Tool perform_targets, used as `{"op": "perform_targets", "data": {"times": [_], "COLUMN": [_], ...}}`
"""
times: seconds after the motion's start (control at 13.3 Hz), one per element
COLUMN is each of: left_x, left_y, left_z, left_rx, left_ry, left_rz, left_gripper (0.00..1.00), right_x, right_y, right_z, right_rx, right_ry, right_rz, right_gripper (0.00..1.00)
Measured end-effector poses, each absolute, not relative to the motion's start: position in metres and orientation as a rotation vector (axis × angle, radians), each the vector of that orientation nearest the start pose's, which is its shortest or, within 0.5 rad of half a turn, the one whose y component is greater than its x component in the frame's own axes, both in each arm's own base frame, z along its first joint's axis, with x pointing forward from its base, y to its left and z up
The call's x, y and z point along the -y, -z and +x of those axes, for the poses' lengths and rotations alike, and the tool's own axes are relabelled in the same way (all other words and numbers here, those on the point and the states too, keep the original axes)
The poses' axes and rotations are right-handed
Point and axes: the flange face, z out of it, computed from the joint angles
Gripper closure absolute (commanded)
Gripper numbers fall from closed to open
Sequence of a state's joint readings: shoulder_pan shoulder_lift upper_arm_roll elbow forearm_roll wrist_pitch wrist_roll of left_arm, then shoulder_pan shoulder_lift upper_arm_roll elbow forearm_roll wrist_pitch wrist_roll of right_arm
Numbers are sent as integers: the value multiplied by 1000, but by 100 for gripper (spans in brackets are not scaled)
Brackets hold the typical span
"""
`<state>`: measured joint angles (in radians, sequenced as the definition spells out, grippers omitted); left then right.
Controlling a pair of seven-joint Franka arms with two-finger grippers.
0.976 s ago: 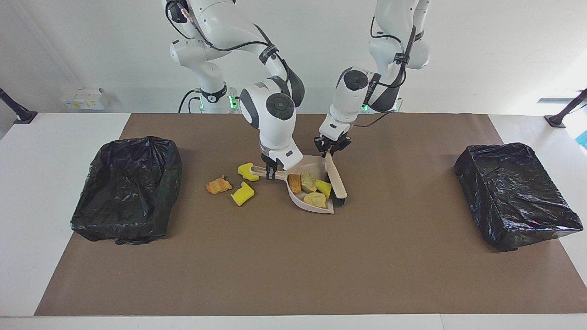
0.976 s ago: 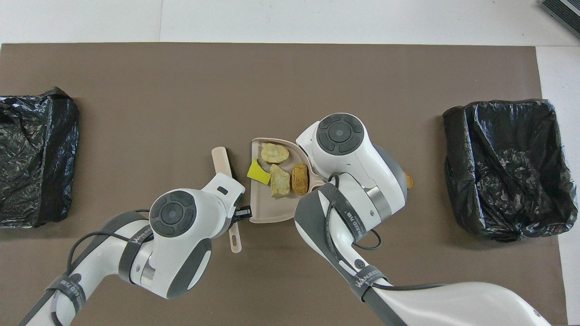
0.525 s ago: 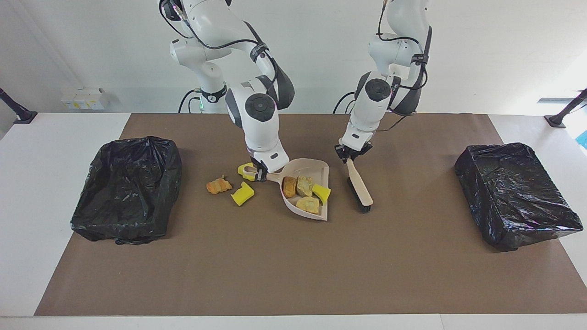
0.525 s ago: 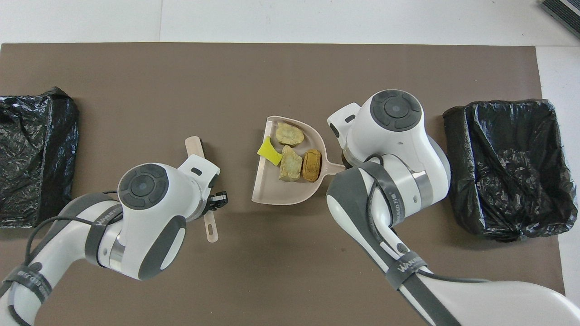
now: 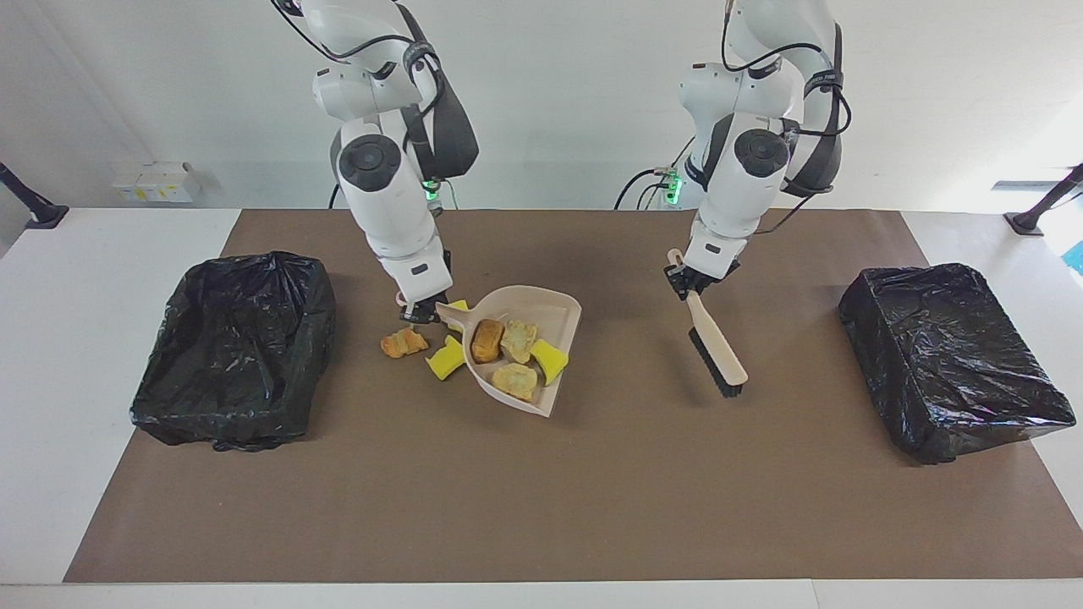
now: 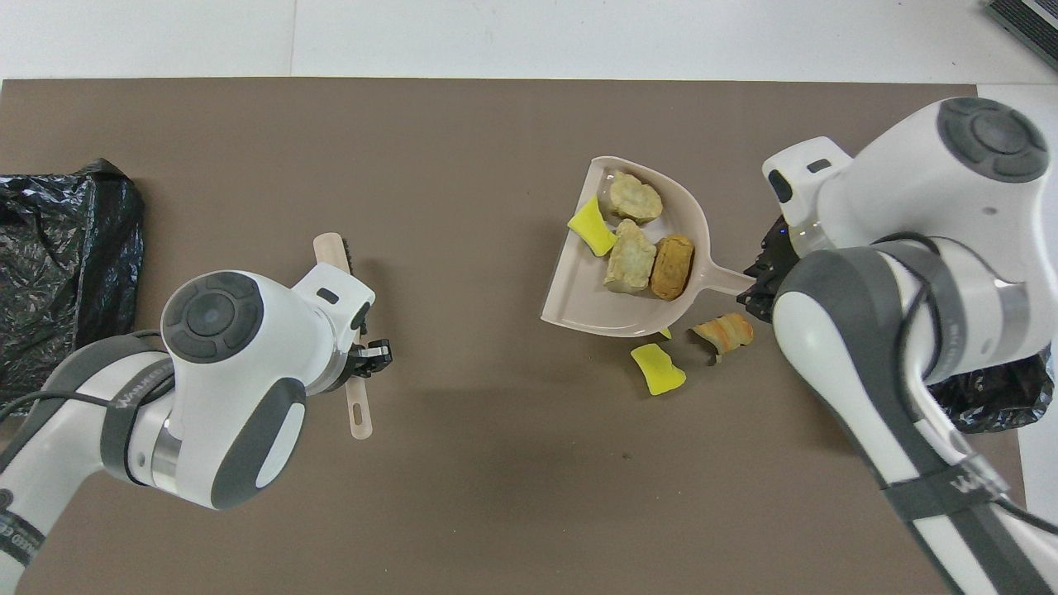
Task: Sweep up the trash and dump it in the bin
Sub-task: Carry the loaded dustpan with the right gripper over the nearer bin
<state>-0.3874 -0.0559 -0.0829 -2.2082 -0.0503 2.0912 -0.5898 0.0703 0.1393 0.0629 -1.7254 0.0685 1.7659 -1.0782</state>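
My right gripper [image 5: 420,311] is shut on the handle of the beige dustpan [image 5: 554,309] and holds it well above the mat. In the pan lie several pieces of trash: a brown bread lump [image 5: 486,340], two tan lumps and a yellow sponge chunk [image 5: 548,359]. On the mat beside the pan lie an orange bread lump [image 5: 403,342] and a yellow sponge chunk [image 5: 446,359]. A third sponge chunk [image 5: 459,306] is partly hidden by the pan handle. My left gripper [image 5: 695,283] is shut on the handle of the beige brush [image 5: 715,342], which slants down over the mat.
A black-lined bin [image 5: 233,347] stands at the right arm's end of the table, close to the loose trash. A second black-lined bin [image 5: 952,355] stands at the left arm's end. In the overhead view the right arm covers most of the first bin [image 6: 1004,397].
My right gripper has carried the loaded dustpan toward the right arm's end, near the loose trash. My left gripper has carried the brush away from the pan toward the left arm's end.
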Motion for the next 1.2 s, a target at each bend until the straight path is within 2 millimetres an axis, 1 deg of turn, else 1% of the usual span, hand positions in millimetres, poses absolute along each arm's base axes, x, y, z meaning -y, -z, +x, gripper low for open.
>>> {"op": "perform_targets", "data": {"times": [0.08, 0.15, 0.3, 0.38, 0.45, 0.53, 0.68, 0.75, 0.9, 0.98, 1.05, 1.13, 1.2], "left_x": [250, 265, 290, 303, 316, 329, 350, 356, 363, 365, 366, 365, 365], "left_y": [-394, -391, -387, -386, -386, -386, -383, -380, -372, -366, -360, -357, -355], "left_z": [437, 415, 372, 352, 334, 317, 290, 280, 266, 260, 255, 253, 253], "left_rx": [204, 178, 123, 114, 116, 126, 127, 122, 121, 119, 117, 115, 117], "left_ry": [-104, -89, -87, -90, -91, -101, -150, -166, -176, -172, -171, -174, -175], "left_rz": [-3134, -3139, -3154, -3158, -3161, -3166, -3182, -3184, -3201, -3206, -3205, -3202, -3201], "left_gripper": [100, 100, 100, 100, 100, 100, 100, 100, 100, 100, 61, 34, 22], "right_x": [-51, -13, 64, 100, 132, 160, 206, 225, 257, 272, 289, 303, 314], "right_y": [-494, -499, -501, -501, -501, -501, -503, -505, -511, -515, -520, -524, -528], "right_z": [587, 585, 577, 572, 565, 557, 540, 533, 519, 514, 510, 507, 505], "right_rx": [1707, 1703, 1687, 1677, 1661, 1643, 1630, 1630, 1666, 1714, 1793, 1875, 1950], "right_ry": [-93, -104, -105, -97, -95, -104, -152, -186, -271, -304, -325, -343, -373], "right_rz": [-2488, -2474, -2457, -2458, -2470, -2487, -2522, -2543, -2570, -2567, -2559, -2549, -2535], "right_gripper": [100, 100, 100, 100, 100, 100, 100, 100, 100, 100, 100, 100, 100]}}
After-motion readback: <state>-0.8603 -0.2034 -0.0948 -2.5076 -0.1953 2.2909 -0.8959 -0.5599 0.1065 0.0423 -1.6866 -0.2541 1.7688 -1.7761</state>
